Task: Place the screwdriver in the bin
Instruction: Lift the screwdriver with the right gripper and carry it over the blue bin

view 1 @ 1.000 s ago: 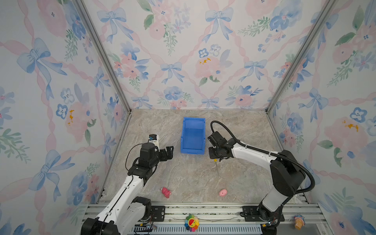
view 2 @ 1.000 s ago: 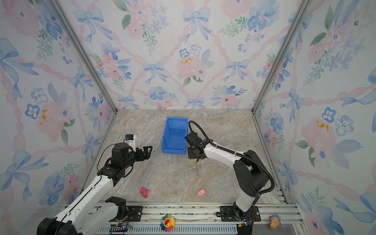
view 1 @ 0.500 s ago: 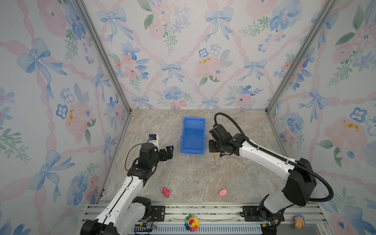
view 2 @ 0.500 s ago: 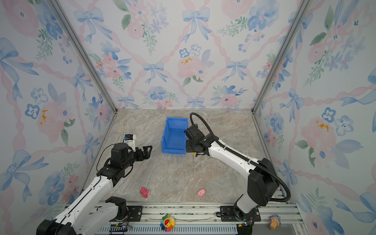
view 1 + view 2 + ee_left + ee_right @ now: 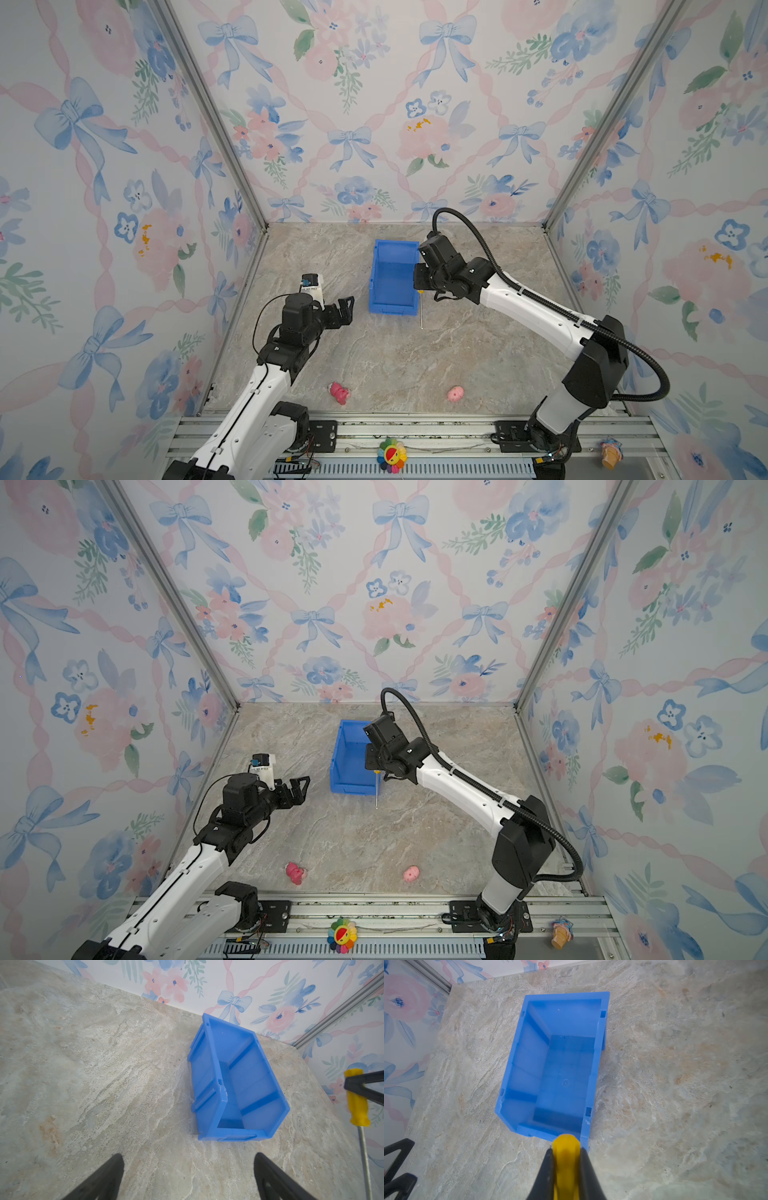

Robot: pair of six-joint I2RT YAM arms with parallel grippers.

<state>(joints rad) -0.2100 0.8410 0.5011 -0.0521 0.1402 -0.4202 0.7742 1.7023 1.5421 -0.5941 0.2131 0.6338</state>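
Slim screwdriver (image 5: 357, 1110), yellow handle, long silver shaft

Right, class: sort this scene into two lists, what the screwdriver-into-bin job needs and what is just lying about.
Job: screwdriver, clamped in right gripper; blue bin, empty.
Lying about: two pink toys; rainbow flower toy and small figure on the front rail; left gripper, open, idle.

Lab robot cell, floral-papered walls (image 5: 374, 104), aluminium rail (image 5: 415, 432)
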